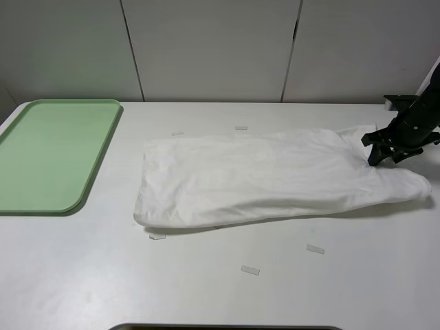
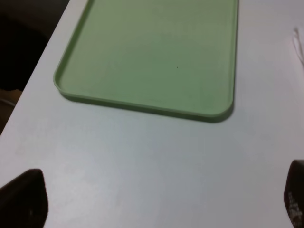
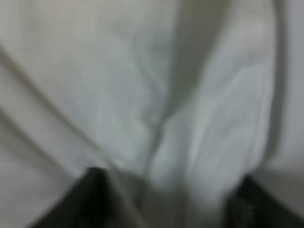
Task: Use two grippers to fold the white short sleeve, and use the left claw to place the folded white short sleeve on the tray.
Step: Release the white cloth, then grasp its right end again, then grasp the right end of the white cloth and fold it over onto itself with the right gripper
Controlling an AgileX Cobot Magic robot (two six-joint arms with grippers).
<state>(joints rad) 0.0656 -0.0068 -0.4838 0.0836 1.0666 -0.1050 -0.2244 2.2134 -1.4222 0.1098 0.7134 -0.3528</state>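
Where the white table (image 1: 206, 295) lies nearest the high camera, small clear tape strips (image 1: 249, 270) sit flat on its smooth matte surface. Beyond them, across the middle of the table, lies the white short sleeve (image 1: 275, 179). It is soft, lightly creased cotton folded lengthwise into a long band, broad and rounded at its left end and tapering toward the right. Near that right end the right gripper (image 1: 385, 159) points down at the far side of the cloth, carried by a black jointed arm that slopes in from the right border of the view. Its blurred wrist view shows two dark fingers (image 3: 102, 199) standing apart, with the wrinkled white short sleeve (image 3: 142, 95) bunched between them. Whether they pinch the cloth cannot be told. The left claw (image 2: 159, 202) appears only in its own wrist view. Its black rounded fingertips (image 2: 23, 199) are spread wide over bare table, holding nothing, short of the tray (image 2: 156, 52). The tray (image 1: 55, 151) is pale green smooth plastic with rounded corners and a low raised rim. It lies at the table's far left, well apart from the white short sleeve. Behind stand plain grey wall panels (image 1: 213, 48).
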